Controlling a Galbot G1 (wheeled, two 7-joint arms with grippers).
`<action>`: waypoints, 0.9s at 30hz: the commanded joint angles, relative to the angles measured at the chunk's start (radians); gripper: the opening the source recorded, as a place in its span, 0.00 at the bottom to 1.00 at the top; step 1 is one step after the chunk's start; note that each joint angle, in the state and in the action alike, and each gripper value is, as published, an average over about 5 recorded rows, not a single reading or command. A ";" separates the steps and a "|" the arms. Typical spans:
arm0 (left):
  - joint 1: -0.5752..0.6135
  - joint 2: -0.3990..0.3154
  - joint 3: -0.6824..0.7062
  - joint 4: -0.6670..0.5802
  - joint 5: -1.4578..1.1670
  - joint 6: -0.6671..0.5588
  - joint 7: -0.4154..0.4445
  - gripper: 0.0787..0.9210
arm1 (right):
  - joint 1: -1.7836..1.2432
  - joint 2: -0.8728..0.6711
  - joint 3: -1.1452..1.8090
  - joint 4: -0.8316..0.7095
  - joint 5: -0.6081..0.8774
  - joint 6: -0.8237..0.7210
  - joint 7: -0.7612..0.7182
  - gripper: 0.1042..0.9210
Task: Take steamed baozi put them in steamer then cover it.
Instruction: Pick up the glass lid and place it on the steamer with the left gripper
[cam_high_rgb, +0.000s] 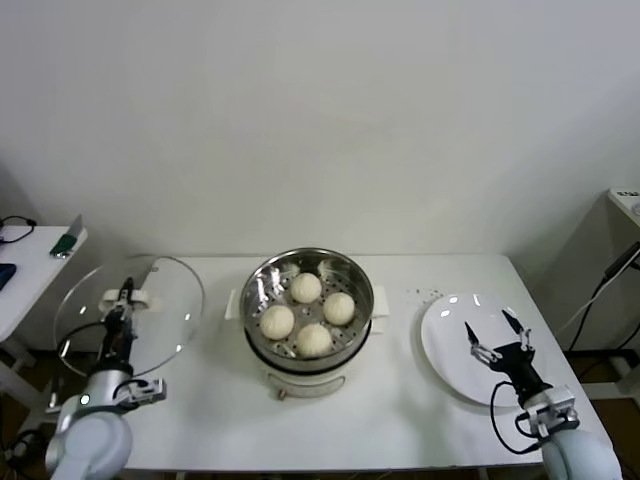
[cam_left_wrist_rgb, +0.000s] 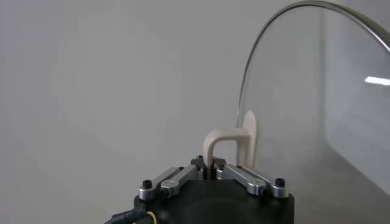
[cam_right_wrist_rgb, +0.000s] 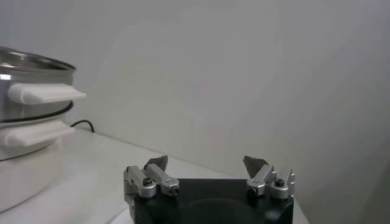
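Note:
Several cream-white baozi (cam_high_rgb: 306, 287) sit on the perforated tray inside the shiny steel steamer (cam_high_rgb: 263, 277) at the table's middle. The steamer's side and white handle show in the right wrist view (cam_right_wrist_rgb: 36, 93). My left gripper (cam_high_rgb: 124, 296) is shut on the cream handle (cam_left_wrist_rgb: 224, 145) of the round glass lid (cam_high_rgb: 160, 300) and holds the lid tilted up, left of the steamer. The lid's rim shows in the left wrist view (cam_left_wrist_rgb: 317, 73). My right gripper (cam_high_rgb: 492, 326) is open and empty above the white plate (cam_high_rgb: 448, 340).
A side table (cam_high_rgb: 30, 262) with a green object (cam_high_rgb: 66, 241) stands at the far left. A white cabinet edge (cam_high_rgb: 625, 205) and a cable stand at the right. Small crumbs (cam_high_rgb: 428, 293) lie between steamer and plate.

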 joint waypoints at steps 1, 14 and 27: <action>0.016 0.154 0.163 -0.320 -0.045 0.242 0.050 0.08 | 0.051 -0.013 -0.034 -0.029 -0.010 -0.006 0.006 0.88; -0.487 0.033 0.695 -0.237 0.077 0.442 0.336 0.08 | 0.114 0.035 -0.080 -0.076 -0.045 -0.004 0.011 0.88; -0.494 -0.251 0.781 -0.038 0.271 0.442 0.427 0.08 | 0.103 0.042 -0.047 -0.086 -0.047 0.009 0.004 0.88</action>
